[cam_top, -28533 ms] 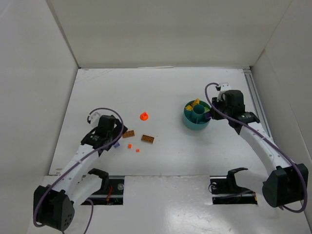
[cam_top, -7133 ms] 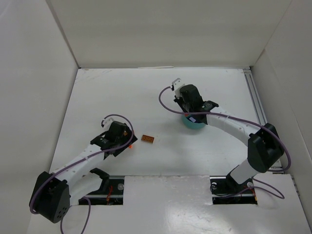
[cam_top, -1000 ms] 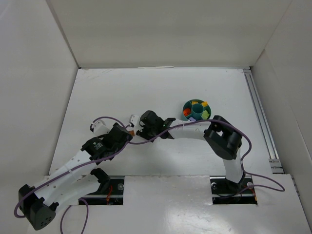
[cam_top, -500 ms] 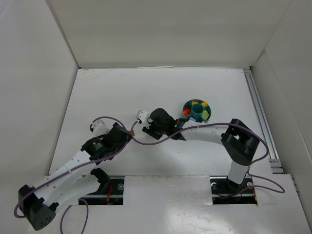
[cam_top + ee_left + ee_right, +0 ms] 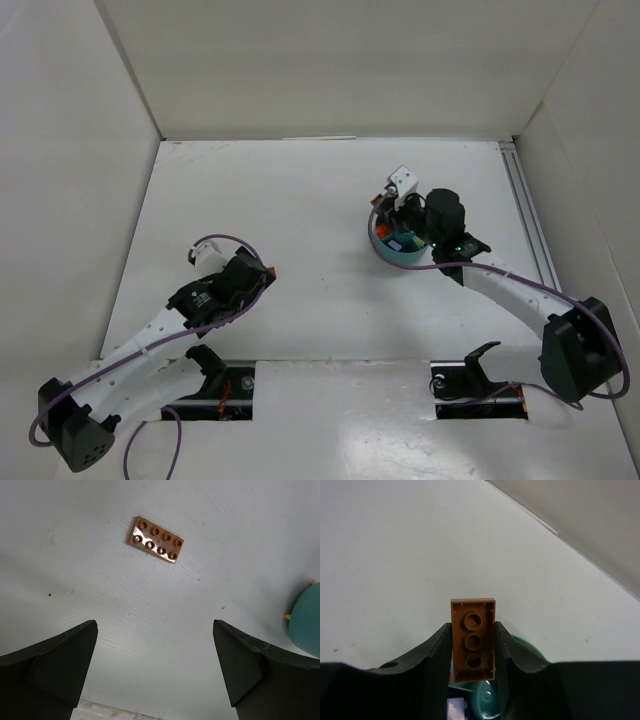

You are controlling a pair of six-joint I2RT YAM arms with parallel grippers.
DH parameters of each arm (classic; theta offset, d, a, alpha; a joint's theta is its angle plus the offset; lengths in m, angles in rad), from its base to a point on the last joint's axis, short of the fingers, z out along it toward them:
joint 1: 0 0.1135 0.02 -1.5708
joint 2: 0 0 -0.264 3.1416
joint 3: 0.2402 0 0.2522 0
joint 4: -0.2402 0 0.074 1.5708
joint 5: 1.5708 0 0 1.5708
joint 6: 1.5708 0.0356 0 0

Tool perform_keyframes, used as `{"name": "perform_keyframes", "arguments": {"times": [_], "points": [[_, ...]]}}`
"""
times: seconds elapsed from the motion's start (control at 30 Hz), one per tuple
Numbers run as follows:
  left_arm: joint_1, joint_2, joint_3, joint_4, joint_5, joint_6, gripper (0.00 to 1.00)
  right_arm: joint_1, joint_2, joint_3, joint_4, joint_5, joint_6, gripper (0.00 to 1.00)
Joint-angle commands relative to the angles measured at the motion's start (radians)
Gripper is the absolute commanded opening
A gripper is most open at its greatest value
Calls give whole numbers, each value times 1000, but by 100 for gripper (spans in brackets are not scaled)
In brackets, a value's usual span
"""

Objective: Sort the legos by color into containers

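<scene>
Your right gripper (image 5: 473, 640) is clamping small brownish-orange plastic brick (image 5: 473, 630), long axis along fingers (image 5: 437, 650), hovering directly above round teal tub (image 5: 398, 260). Left gripper (image 5: 154, 627) gaping wide; matching studded brick (image 5: 155, 539) lying ahead of it.

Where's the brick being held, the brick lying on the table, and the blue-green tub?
held brick (image 5: 473, 640): right wrist view, middle of its hollow underside.
loose brick (image 5: 155, 539): left wrist view, centre of its studded top.
tub (image 5: 395, 258): top view, near outer wall.

right jaws above teal tub (image 5: 400, 259) | left jaws well apart, leftward on table (image 5: 300, 190)
</scene>
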Motion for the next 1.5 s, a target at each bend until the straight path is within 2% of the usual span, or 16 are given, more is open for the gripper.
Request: {"name": "perform_keyframes", "arguments": {"times": [0.0, 0.13, 0.27, 0.47, 0.6, 0.87, 1.03, 1.2, 1.47], "points": [[1, 18, 39, 76, 11, 54, 99, -71, -35, -59, 155, -132, 14, 25], [1, 69, 58, 122, 20, 89, 99, -175, -51, -105, 194, -205, 32, 25], [10, 108, 69, 145, 29, 108, 99, -226, -51, -137, 227, -251, 51, 25], [20, 151, 78, 182, 54, 138, 99, -248, -60, -183, 249, -272, 51, 26], [74, 164, 78, 211, 107, 178, 99, -266, -47, -205, 273, -281, 62, 28], [146, 182, 60, 246, 190, 213, 99, -275, -80, -249, 295, -271, 62, 40], [203, 222, 60, 246, 235, 203, 99, -275, -116, -269, 295, -271, 51, 59], [226, 270, 60, 255, 267, 194, 99, -284, -138, -279, 295, -257, 42, 63], [226, 300, 51, 277, 267, 193, 99, -294, -147, -279, 295, -287, 42, 60]]}}
